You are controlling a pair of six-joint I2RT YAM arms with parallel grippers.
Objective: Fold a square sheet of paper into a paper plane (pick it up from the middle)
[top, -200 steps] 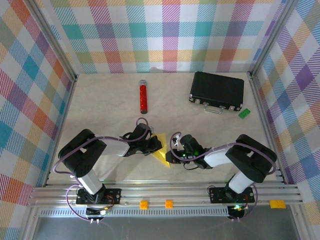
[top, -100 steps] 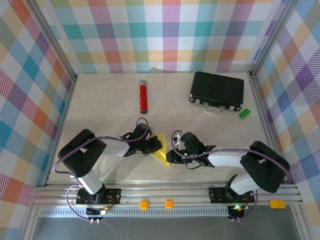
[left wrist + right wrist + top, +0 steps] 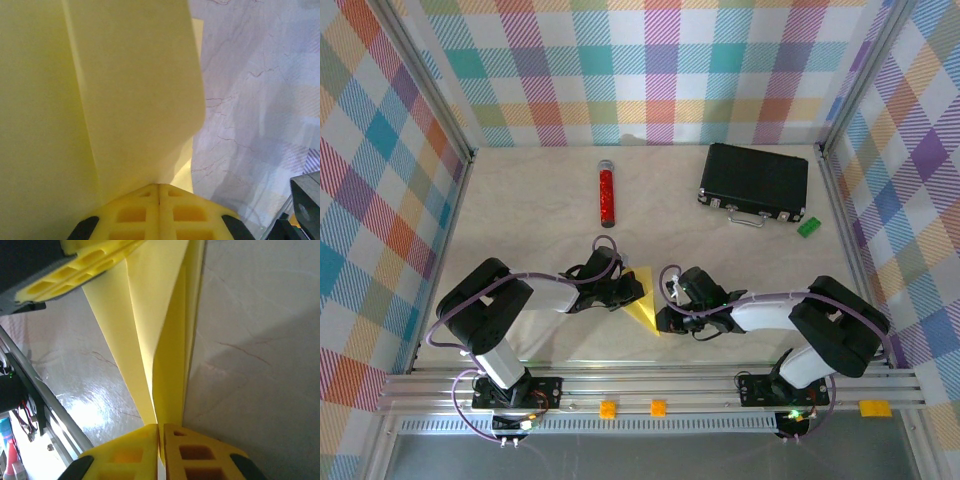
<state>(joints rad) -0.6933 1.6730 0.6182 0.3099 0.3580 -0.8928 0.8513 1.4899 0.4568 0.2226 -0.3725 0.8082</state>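
Yellow paper (image 3: pixel 646 300), folded to a point, lies near the front middle of the table (image 3: pixel 540 200). The left gripper (image 3: pixel 159 187) is squeezed shut on one edge. The right gripper (image 3: pixel 160 427) is slightly open around the narrow end. It may be a half-made plane, but that is hard to tell.

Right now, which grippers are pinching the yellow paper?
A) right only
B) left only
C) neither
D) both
B: in the left wrist view the left gripper is closed on the yellow paper, and in the right wrist view the right gripper is still slightly open around the paper's folded layers.
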